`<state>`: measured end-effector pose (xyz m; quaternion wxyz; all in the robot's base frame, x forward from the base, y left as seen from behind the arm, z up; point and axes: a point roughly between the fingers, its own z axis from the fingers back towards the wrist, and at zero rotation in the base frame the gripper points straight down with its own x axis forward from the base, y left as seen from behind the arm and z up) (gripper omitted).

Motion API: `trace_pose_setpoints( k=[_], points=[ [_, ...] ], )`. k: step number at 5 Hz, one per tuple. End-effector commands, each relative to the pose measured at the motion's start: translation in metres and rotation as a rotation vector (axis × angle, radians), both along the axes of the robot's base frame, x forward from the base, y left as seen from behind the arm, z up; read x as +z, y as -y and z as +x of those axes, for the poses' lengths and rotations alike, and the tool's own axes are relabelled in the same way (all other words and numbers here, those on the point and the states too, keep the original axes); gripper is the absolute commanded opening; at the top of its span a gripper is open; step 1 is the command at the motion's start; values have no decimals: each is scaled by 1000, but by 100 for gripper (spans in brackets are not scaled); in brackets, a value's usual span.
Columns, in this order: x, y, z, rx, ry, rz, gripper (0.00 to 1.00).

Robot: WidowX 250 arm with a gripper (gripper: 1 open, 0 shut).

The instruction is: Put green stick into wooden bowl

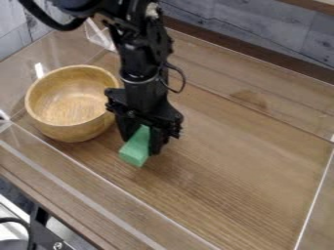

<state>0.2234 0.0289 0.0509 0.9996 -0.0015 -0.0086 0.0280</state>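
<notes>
Green stick point(136, 147) clamped in closed gripper point(141, 137), long axis slanting toward the camera; wooden bowl point(70, 102) lies just beside, camera-left.

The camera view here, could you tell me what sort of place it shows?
Most likely a lab bench for robot trials, not a home. A wood-grain tabletop is fenced by clear plastic walls. On it, only a wooden bowl and a green stick held in the arm's hand.
</notes>
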Motion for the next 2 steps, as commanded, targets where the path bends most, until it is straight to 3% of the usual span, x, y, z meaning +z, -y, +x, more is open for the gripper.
trace_pose_setpoints(
  k=[1, 2],
  points=[
    [22, -17, 11, 20, 73, 9, 0],
    [28, -50, 12, 61, 90, 24, 0]
  ],
)
